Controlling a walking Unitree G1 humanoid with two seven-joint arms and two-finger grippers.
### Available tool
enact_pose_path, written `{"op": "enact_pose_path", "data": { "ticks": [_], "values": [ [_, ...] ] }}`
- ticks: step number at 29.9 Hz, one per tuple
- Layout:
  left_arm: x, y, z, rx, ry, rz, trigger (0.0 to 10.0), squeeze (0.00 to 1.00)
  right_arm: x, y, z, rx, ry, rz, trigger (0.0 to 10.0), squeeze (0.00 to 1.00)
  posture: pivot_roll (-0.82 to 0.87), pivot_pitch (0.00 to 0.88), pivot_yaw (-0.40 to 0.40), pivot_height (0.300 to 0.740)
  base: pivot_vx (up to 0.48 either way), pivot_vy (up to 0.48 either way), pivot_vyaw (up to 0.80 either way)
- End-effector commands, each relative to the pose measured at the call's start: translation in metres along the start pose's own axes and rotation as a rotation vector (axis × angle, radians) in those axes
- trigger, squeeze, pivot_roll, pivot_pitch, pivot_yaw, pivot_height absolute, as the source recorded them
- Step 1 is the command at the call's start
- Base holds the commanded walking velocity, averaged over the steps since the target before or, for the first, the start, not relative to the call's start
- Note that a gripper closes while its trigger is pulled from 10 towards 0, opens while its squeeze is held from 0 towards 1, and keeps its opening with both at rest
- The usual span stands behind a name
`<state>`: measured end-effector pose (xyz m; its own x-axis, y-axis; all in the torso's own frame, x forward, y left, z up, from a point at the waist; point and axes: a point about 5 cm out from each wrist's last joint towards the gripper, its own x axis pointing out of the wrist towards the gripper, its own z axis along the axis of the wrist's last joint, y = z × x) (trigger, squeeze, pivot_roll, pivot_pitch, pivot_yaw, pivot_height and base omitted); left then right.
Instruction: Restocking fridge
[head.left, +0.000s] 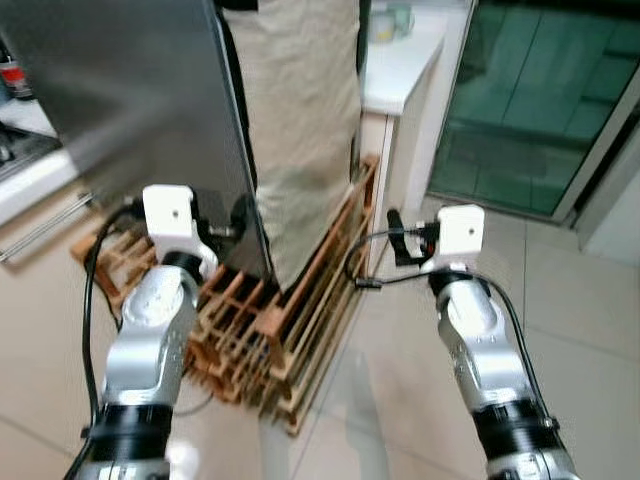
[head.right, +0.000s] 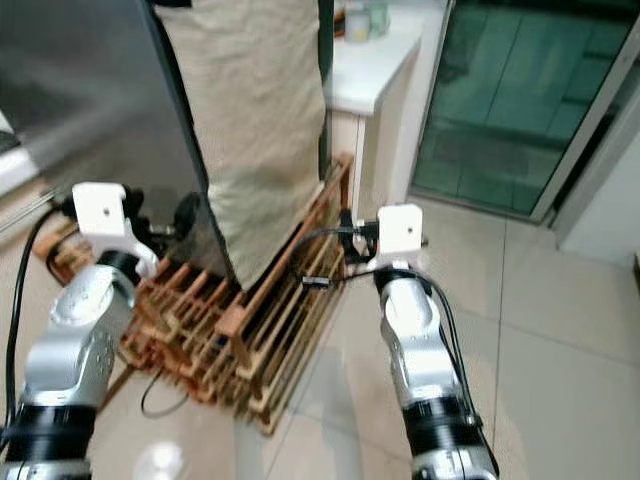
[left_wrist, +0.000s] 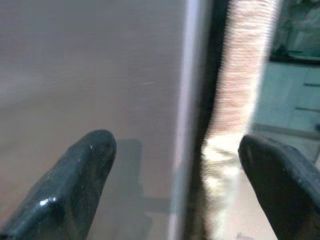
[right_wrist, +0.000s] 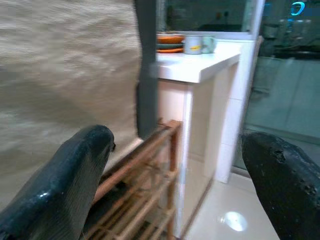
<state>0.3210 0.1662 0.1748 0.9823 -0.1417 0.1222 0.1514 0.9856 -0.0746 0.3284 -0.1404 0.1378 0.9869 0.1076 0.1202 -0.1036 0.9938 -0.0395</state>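
The fridge's steel door (head.left: 140, 90) stands at the upper left, and a beige cloth (head.left: 300, 120) hangs over the fridge's side beside it. My left gripper (head.left: 228, 218) is raised at the door's lower right edge. It is open, and in the left wrist view the door's edge (left_wrist: 192, 100) runs between its two fingertips (left_wrist: 87, 165). My right gripper (head.left: 398, 238) is open and empty, held up to the right of the cloth, near the white counter's side. Its wrist view looks past the cloth (right_wrist: 60, 65) to the counter (right_wrist: 200, 65).
A wooden pallet rack (head.left: 290, 330) lies under the fridge and reaches toward my arms. A white counter (head.left: 400, 60) with an orange plate and a mug (right_wrist: 195, 45) stands behind it. A glass sliding door (head.left: 530, 100) is at the right, above pale floor tiles (head.left: 580, 320).
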Motion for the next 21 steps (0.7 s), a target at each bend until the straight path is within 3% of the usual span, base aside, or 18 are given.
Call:
{"op": "enact_pose_path", "data": {
  "ticks": [1,8,9,13,17,18,21],
  "values": [
    [0.001,0.006,-0.003,-0.037,0.032,-0.001,10.0,0.0,0.0,0.004,0.001,0.006,-0.001,0.012,10.0,0.01,-0.1,0.0,0.049,0.74,0.0,0.0,0.0],
    [0.03,-0.004,0.011,-0.004,0.021,-0.069,10.0,0.0,0.0,0.006,0.0,0.025,0.005,0.019,10.0,0.0,-0.1,0.0,0.054,0.74,0.0,0.0,0.0],
    [0.04,-0.012,0.011,0.005,0.032,-0.098,10.0,0.0,-0.001,0.008,0.0,0.044,0.001,0.037,10.0,0.01,-0.11,0.0,0.054,0.74,0.0,0.0,0.0],
    [0.054,-0.022,0.009,0.033,0.059,-0.117,10.0,0.0,-0.003,0.01,0.001,0.043,0.001,0.052,10.0,0.01,-0.12,0.0,0.06,0.74,0.0,0.0,0.0],
    [0.065,-0.019,0.014,0.039,0.049,-0.059,10.0,0.0,-0.005,0.011,0.001,0.034,0.0,0.072,10.0,0.01,-0.13,0.0,0.068,0.74,0.0,0.0,0.0],
    [0.072,-0.016,0.016,0.054,0.057,0.01,10.0,0.0,-0.007,0.011,0.0,0.035,0.005,0.071,10.0,0.01,-0.15,0.0,0.074,0.74,0.0,0.0,0.0],
    [0.078,-0.014,0.02,0.074,0.051,0.069,10.0,0.0,-0.008,0.011,-0.001,0.034,0.009,0.073,10.0,0.01,-0.16,0.0,0.077,0.74,0.0,0.0,0.0]
  ]
}}
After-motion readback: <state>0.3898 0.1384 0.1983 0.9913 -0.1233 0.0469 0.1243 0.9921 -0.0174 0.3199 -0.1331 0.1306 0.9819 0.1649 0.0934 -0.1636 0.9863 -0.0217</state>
